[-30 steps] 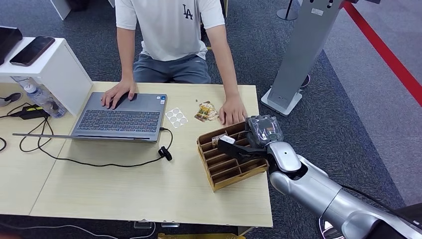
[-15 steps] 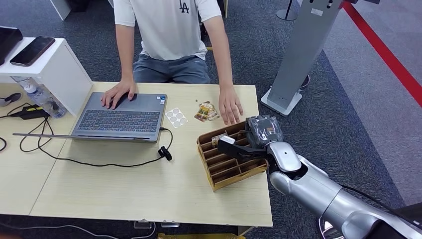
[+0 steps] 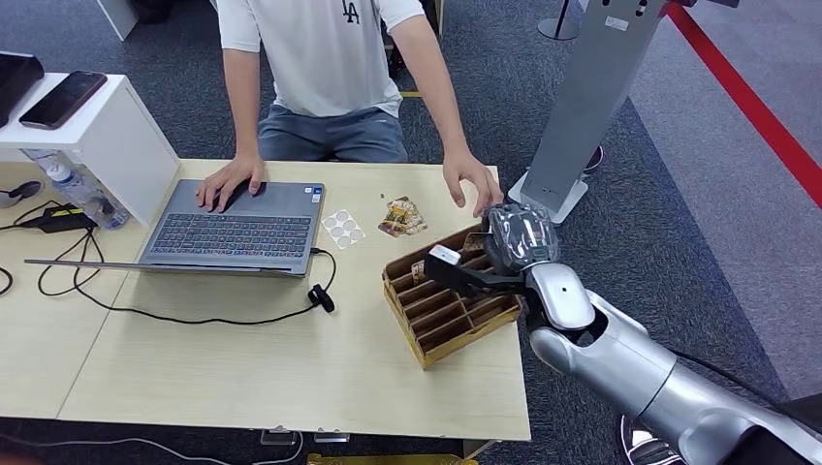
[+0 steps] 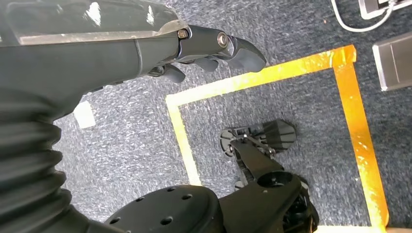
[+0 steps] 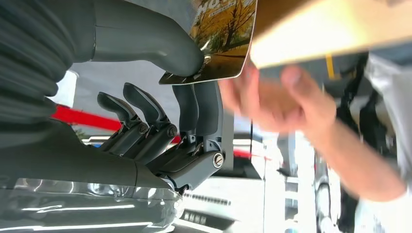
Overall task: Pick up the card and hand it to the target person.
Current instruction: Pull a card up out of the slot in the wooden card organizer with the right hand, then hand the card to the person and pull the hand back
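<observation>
The card (image 5: 224,36) — printed with yellow autumn trees — is pinched between the right hand's (image 5: 160,116) thumb and fingers (image 5: 197,109), above the slotted wooden card holder (image 3: 446,308) on the table (image 3: 242,368). The person's hand (image 3: 472,181) hovers just beyond. The left hand (image 4: 145,48) hangs over carpet, fingers curled, holding nothing.
</observation>
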